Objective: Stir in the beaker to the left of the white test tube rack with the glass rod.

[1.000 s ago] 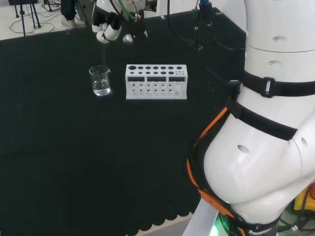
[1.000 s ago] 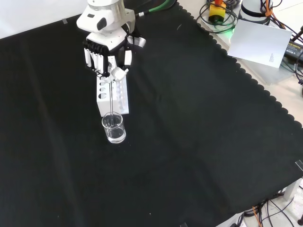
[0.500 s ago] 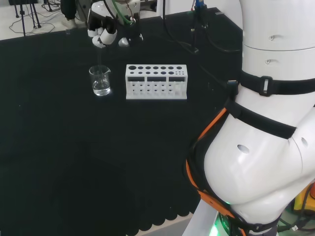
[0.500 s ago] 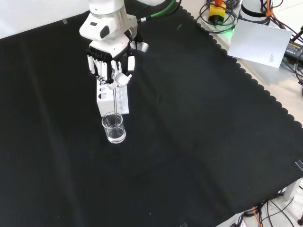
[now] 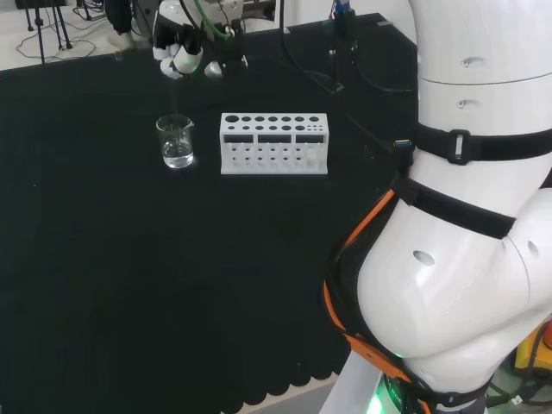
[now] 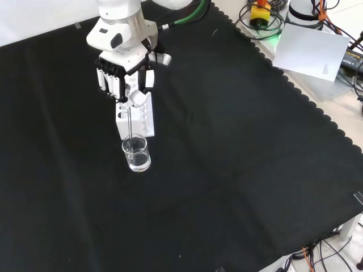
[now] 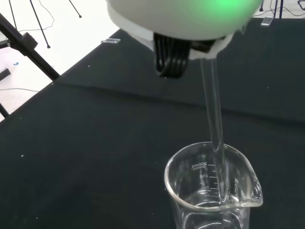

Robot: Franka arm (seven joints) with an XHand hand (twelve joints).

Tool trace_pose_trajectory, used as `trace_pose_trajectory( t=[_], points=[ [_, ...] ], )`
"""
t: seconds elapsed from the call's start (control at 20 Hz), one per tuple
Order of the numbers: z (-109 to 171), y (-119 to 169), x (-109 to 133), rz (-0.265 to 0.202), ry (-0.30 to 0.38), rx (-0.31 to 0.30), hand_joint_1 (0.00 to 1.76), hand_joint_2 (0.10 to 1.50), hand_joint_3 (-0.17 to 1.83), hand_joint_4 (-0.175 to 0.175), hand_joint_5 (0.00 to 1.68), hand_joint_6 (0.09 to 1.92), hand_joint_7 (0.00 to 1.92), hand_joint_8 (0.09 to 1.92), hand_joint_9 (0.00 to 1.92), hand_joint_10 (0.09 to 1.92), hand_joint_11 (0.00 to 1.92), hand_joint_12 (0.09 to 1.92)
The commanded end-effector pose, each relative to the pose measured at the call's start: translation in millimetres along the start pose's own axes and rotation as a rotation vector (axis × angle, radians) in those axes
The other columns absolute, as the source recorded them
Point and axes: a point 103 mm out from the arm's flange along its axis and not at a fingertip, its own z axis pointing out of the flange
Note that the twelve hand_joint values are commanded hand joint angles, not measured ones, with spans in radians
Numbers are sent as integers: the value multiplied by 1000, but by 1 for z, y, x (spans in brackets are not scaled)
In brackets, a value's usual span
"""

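Black-and-white fingers of the hand (image 6: 126, 76) are pinched on the thin clear glass rod (image 6: 131, 122), which is held upright with its lower end inside the small clear glass beaker (image 6: 136, 153). The beaker, with a little clear liquid, is stood on the black-clothed counter (image 6: 227, 170), left of the white test tube rack (image 5: 274, 143) in the head view. Stirring is judged under way; small circles within the rim are called for next.

Bare black cloth (image 6: 238, 170) all around beaker (image 6: 136, 153), except adjacent rack (image 6: 136, 116).

Lab, beaker (image 5: 176, 143), test tube rack (image 5: 273, 143), cables (image 6: 258, 17)

Head rear-high, front side-on; both share beaker (image 5: 176, 142).
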Motion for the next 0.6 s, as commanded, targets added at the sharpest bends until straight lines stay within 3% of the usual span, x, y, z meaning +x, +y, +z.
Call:
trace_pose_trajectory(
  t=[0.05,0.4,0.6],
  points=[
    [-6,-7,-10,20,-17,-5,1329,583,791,-175,1254,504,1349,861,1701,684,1313,694],
    [-3,-9,-4,4,-24,8,1329,585,788,-175,1253,505,1347,863,1701,685,1313,694],
    [1,-14,13,-6,-31,10,1329,586,788,-175,1253,505,1346,864,1702,686,1314,694]
  ],
)
